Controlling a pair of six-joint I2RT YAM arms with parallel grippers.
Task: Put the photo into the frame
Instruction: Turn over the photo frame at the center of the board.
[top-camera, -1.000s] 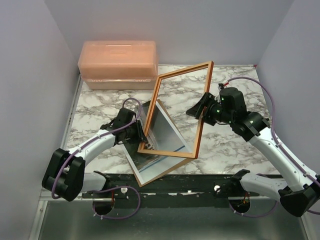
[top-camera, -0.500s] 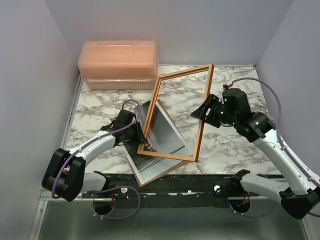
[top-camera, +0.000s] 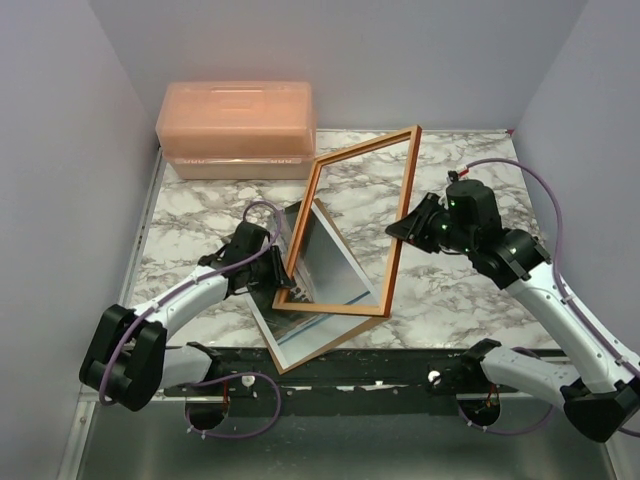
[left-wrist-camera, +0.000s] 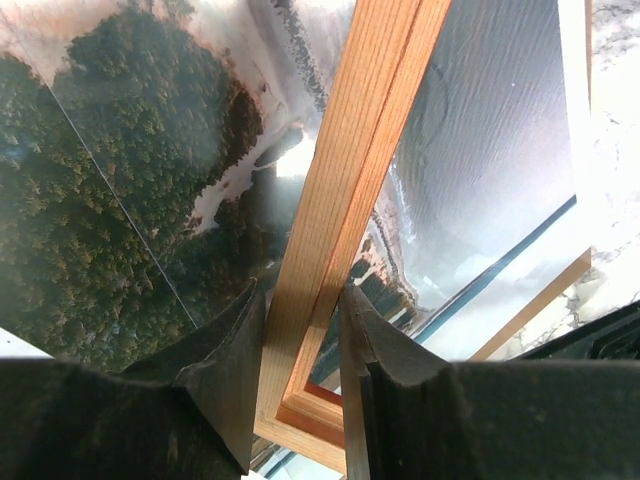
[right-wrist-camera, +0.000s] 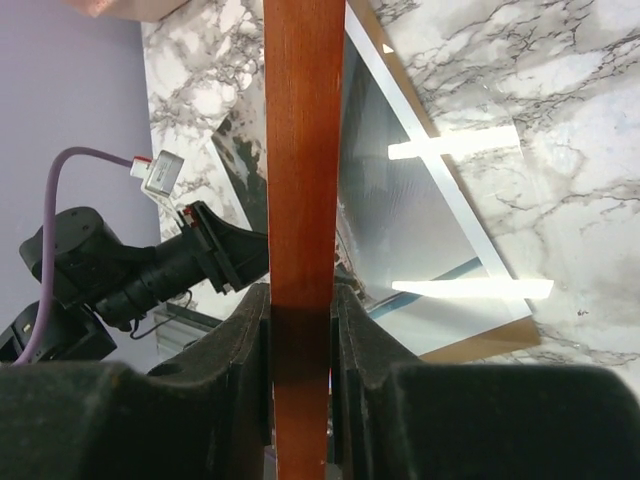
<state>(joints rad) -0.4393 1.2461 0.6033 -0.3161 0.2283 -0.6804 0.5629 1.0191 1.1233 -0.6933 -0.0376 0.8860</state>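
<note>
The left gripper (left-wrist-camera: 300, 310) pinched the left bar and the right gripper (right-wrist-camera: 300, 300) pinched the right bar of the large red-orange wooden picture frame (top-camera: 368, 144), which stood tilted above the marble-patterned table (top-camera: 200, 210). Below it, near the table's near edge, the grey streaky photo print (right-wrist-camera: 400, 220) lay on a brown board (right-wrist-camera: 485, 343), partly hidden by the bars. At the far left corner stood the translucent orange plastic box (top-camera: 237, 125), and what was inside it could not be made out.

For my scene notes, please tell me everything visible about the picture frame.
The frame is a large thin rectangle of wood, red-orange on one face and paler on the other, with a narrow border around a wide empty opening. It is raised and tilted above the marble table, its lower rail over the flat sheets lying there. The left hand grips its left rail, the right hand its right rail.
</note>
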